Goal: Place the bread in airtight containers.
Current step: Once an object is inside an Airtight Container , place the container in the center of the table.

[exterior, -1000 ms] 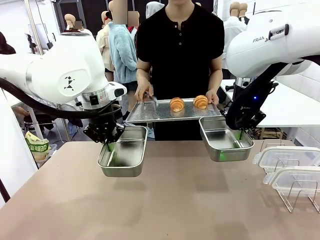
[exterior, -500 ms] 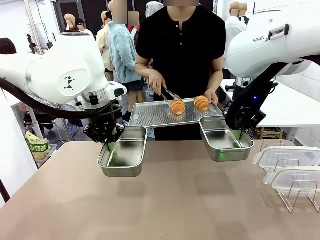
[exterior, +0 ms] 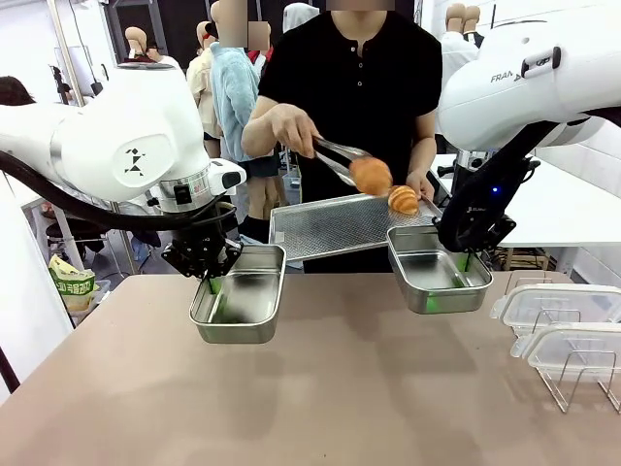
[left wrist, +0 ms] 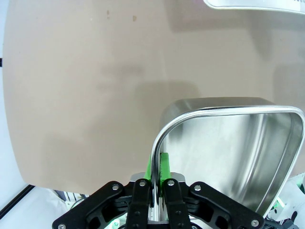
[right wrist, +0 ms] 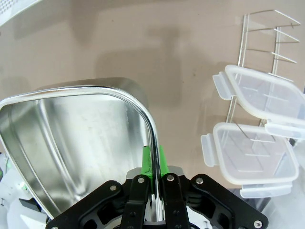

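Observation:
Two steel airtight containers hang above the table. My left gripper [exterior: 210, 282] is shut on the rim of the left container [exterior: 243, 306], whose pan [left wrist: 228, 152] is empty. My right gripper [exterior: 467, 258] is shut on the rim of the right container [exterior: 437, 277], also an empty pan [right wrist: 71, 143]. Across the table a person's hand holds tongs [exterior: 335, 155] clamped on one bread roll [exterior: 371, 176], lifted above the tray. A second bread roll [exterior: 404, 200] lies at the right end of the tilted steel tray [exterior: 330, 225], just above the right container.
Two clear plastic lids [exterior: 558, 309] rest on a wire rack [exterior: 582, 383] at the table's right side; the same lids [right wrist: 257, 124] lie right of my right gripper. The brown table [exterior: 320, 408] stretches in front. The person stands close behind the far edge.
The person's tongs closed on one bread roll and lifted it off the tray. The tray shifted to the right and the other roll stayed at its right end. Both arms stayed still.

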